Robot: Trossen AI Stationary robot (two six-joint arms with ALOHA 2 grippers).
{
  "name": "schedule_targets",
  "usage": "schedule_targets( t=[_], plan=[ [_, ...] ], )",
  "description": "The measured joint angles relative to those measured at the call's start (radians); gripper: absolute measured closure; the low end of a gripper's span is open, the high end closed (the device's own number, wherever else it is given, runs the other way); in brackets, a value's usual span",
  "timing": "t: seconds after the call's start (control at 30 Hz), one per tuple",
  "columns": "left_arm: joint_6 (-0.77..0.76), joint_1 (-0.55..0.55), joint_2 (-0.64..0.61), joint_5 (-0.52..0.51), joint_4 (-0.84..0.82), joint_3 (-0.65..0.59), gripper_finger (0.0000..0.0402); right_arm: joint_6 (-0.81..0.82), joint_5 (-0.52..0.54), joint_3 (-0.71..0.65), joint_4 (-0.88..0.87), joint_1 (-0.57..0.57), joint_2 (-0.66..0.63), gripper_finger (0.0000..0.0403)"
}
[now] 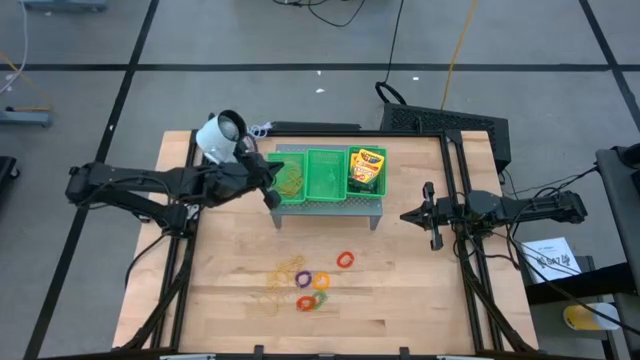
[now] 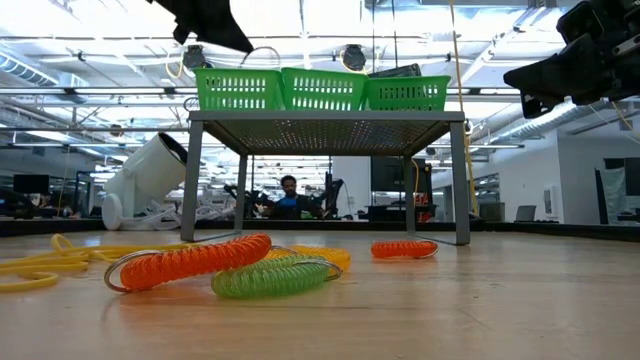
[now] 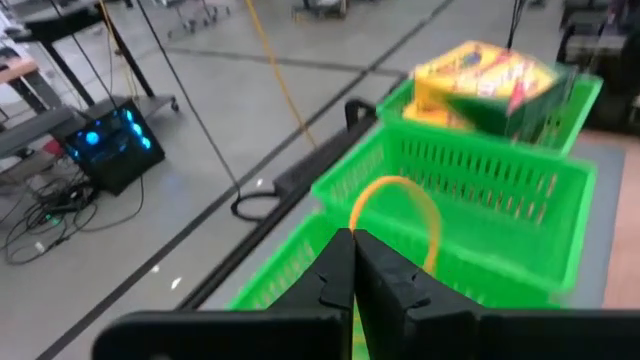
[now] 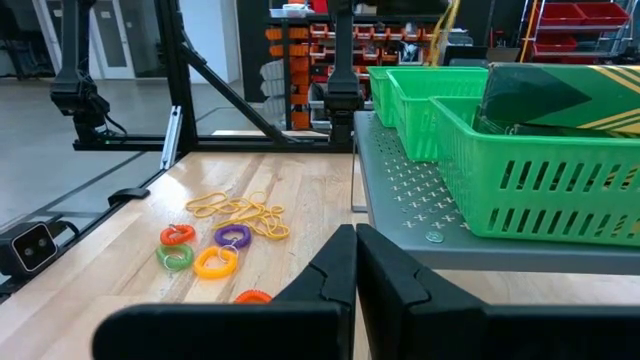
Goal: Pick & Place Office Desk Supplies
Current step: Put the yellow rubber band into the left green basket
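A green three-part tray [image 1: 326,190] stands on a grey metal riser [image 2: 325,118] at the table's far middle. Yellow-and-green crayon boxes [image 1: 366,168] fill its right compartment, and thin yellowish rubber bands [image 1: 290,180] lie in its left one. My left gripper [image 3: 353,240] hovers over that left compartment, shut on a yellowish rubber band [image 3: 395,195]. More rubber bands [image 1: 285,272] and coloured rings [image 1: 312,290] lie on the wood nearer the front. My right gripper [image 4: 355,235] waits shut to the right of the riser. My left gripper pinches one rubber band between its two fingertips, at the loop's near part [image 3: 352,218]. The fingers reach in from the table's left, slanting slightly down. The band's loop [image 2: 262,52] stands out beyond the fingertips, above the tray's rim.
A white round-headed device [image 1: 220,135] with a cord lies at the far left, close behind my left arm. An orange ring [image 1: 345,260] lies apart from the others, in front of the riser. The riser's legs [image 2: 190,180] leave a gap under the tray.
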Motion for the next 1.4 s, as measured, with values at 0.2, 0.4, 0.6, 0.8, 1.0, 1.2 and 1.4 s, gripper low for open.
schedule_targets(
  t=[0.2,0.4,0.6,0.8,1.0,1.2,1.4],
  plan=[
    [0.011,0.0,0.009,0.017,0.011,0.001,0.0389,0.0,0.0,0.0,0.0,0.0,0.0,0.0403],
    [0.01,0.0,0.01,0.017,0.008,0.001,0.0364,0.0,0.0,0.0,0.0,0.0,0.0,0.0403],
    [0.01,0.0,0.01,0.017,0.007,0.001,0.036,0.0,0.0,0.0,0.0,0.0,0.0,0.0403],
    [0.009,0.0,0.01,0.017,0.027,0.001,0.036,0.0,0.0,0.0,0.0,0.0,0.0,0.0403],
    [-0.02,-0.041,-0.002,0.144,0.168,0.001,0.036,0.0,0.0,0.0,0.0,0.0,0.0,0.0403],
    [0.013,-0.119,-0.002,0.376,0.328,0.002,0.036,0.0,0.0,0.0,0.0,0.0,0.0,0.0403],
    [-0.055,-0.212,-0.002,0.67,0.391,0.002,0.036,0.0,0.0,0.0,0.0,0.0,0.0,0.0403]
  ],
)
